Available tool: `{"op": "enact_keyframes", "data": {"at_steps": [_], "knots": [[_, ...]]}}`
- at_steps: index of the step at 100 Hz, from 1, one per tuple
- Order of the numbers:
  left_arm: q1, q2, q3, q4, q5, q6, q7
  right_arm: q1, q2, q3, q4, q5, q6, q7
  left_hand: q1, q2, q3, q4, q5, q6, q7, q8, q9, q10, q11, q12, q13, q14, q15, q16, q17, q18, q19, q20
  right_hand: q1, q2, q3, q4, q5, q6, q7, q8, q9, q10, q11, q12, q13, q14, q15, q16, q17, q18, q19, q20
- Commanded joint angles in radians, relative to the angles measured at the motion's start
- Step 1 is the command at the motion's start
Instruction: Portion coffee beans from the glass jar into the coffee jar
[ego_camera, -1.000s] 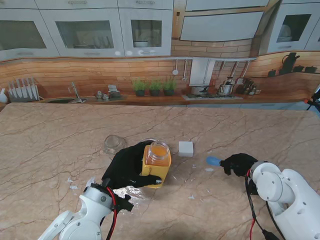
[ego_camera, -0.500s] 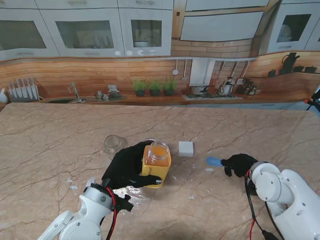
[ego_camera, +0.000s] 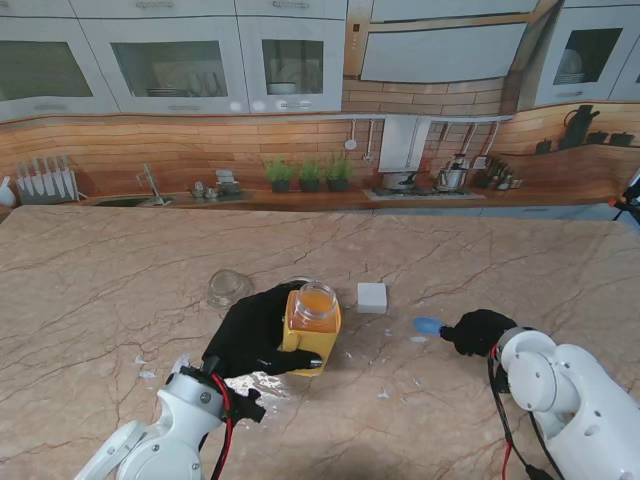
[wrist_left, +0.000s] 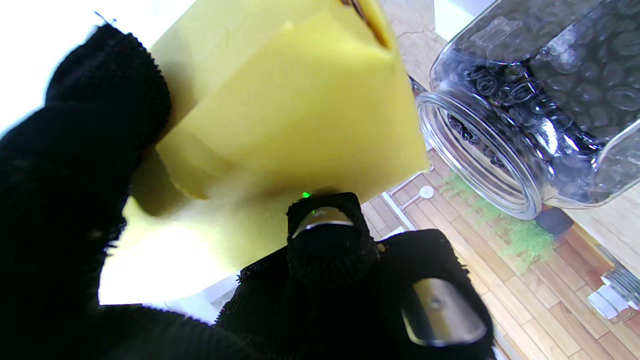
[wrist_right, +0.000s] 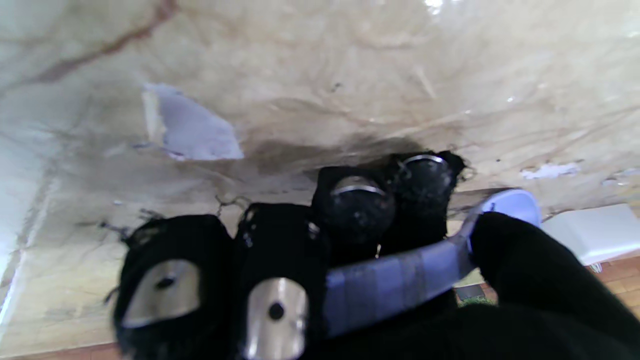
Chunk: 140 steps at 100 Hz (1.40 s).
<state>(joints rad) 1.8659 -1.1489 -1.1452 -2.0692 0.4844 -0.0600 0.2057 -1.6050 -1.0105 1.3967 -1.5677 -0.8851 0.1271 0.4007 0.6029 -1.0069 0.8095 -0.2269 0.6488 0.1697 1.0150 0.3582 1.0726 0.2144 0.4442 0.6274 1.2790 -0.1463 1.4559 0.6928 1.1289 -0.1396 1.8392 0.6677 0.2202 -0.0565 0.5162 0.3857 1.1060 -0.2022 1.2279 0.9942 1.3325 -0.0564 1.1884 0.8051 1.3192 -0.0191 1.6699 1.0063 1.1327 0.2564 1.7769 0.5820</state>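
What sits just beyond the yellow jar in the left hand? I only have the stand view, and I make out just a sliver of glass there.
Observer: The left wrist view shows a glass jar packed with dark coffee beans, close beside the yellow jar.
Operator: Is its lid on?
Observer: No, its mouth is open, with beans visible right through the rim.
Operator: And is the right hand actually gripping that blue thing?
Observer: Yes. In the right wrist view the blue spoon has its handle lying across the curled fingers of the right hand, with the thumb against it.
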Motion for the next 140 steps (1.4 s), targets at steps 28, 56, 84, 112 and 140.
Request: {"op": "enact_keyframes", "data": {"at_steps": [28,56,84,112,140], "knots": [[0.013,-0.001,-0.003,-0.004,-0.001,-0.005,-0.005,-0.011,-0.007,-0.004,-0.014,0.13,0.096,0.049,0.188,0.21,0.262,0.143,0.061,-0.251,0.261,0.078,0.12,-0.12,0.118,0.081,-0.003,0.052,-0.05,0.01,-0.021,-0.14,0.183,-0.011,-0.083,0.134,0.078,0.066,0.028,0.174,-0.151,-0.075,0.073,0.227,0.001,-0.033,-0.007,0.006,0.097,0.004,0.033,0.116,0.167,0.022],[0.013,-0.001,0.001,-0.002,-0.002,-0.003,-0.007,-0.008,-0.015,-0.011,0.001,0.094,0.052,-0.015,0.188,0.211,0.261,0.143,0.064,-0.251,0.26,0.077,0.121,-0.121,0.116,0.081,-0.003,0.054,-0.052,0.01,-0.021,-0.14,0.183,-0.011,0.148,-0.047,0.103,0.126,0.103,0.112,0.06,-0.025,0.124,0.123,0.058,-0.084,-0.003,-0.068,0.085,0.023,0.037,0.06,0.162,0.072],[0.016,0.0,-0.002,-0.001,0.0,-0.003,-0.007,-0.006,-0.02,-0.001,-0.033,0.184,0.025,-0.019,0.19,0.21,0.26,0.142,0.065,-0.25,0.259,0.076,0.121,-0.119,0.115,0.081,-0.003,0.055,-0.053,0.01,-0.021,-0.14,0.183,-0.011,0.115,-0.112,0.185,0.215,0.215,0.066,0.091,-0.011,0.124,0.115,0.111,-0.071,-0.006,-0.006,0.101,0.028,0.037,0.078,0.168,0.086],[0.015,0.0,-0.004,0.001,0.003,-0.003,-0.009,0.036,-0.009,-0.02,-0.075,0.341,0.052,0.091,0.191,0.21,0.26,0.142,0.066,-0.251,0.258,0.075,0.122,-0.119,0.114,0.081,-0.003,0.057,-0.053,0.01,-0.021,-0.139,0.182,-0.011,-0.008,0.044,0.079,0.167,0.228,0.092,0.069,0.005,0.123,0.169,0.119,-0.065,-0.009,0.043,0.136,0.03,0.041,0.109,0.203,0.093],[0.016,0.0,-0.004,0.003,0.003,-0.004,-0.008,0.067,0.002,-0.041,-0.084,0.411,0.074,0.162,0.189,0.21,0.261,0.142,0.067,-0.253,0.258,0.075,0.123,-0.121,0.113,0.082,-0.003,0.057,-0.053,0.011,-0.021,-0.135,0.182,-0.012,-0.197,0.212,-0.048,-0.089,0.226,0.172,-0.001,0.021,0.123,0.255,0.092,-0.064,-0.013,0.102,0.155,0.03,0.04,0.142,0.229,0.1]]}}
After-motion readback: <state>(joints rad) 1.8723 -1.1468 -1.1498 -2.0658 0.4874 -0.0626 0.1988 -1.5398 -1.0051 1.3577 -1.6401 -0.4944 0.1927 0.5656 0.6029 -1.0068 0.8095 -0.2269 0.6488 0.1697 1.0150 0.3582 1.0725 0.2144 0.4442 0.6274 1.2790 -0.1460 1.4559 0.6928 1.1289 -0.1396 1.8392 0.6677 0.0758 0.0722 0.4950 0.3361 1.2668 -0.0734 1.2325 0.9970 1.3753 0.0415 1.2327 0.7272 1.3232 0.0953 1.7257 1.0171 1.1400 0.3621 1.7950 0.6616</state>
